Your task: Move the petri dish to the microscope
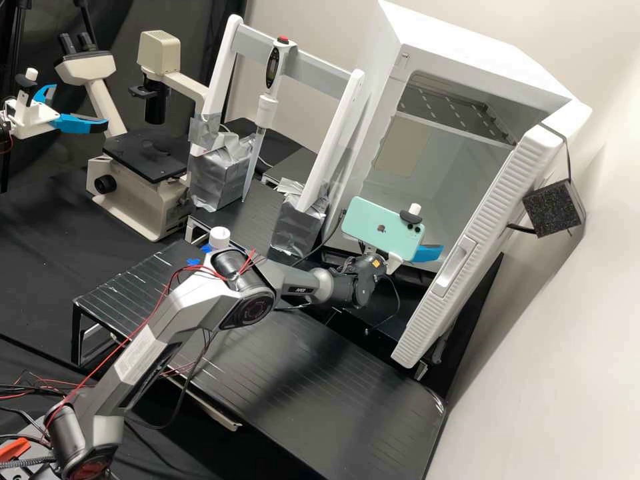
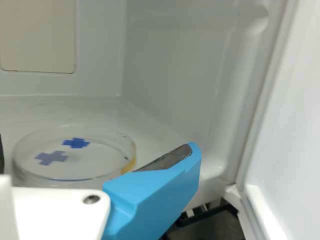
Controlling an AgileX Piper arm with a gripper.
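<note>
sitting flat on the incubator floor (image 2: 90,107), petri dish (image 2: 75,162) lies just ahead of the gripper (image 2: 96,152), its fingers spread; next likely a short advance, then a squeeze. dish clear, shallow, round, no long axis, blue crosses (image 2: 76,143) on it. pad (image 2: 167,159) dark, rough-looking. walls (image 2: 175,65) smooth, pale. microscope (image 1: 143,210) well apart, cream body, flat black stage (image 1: 150,159).

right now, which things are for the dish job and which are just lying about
For the job:
- dish, inside the cabinet
- microscope, where it goes
- cabinet, door open

Not needed, as far as I can judge:
- white frame
- black block by the cabinet door
</note>
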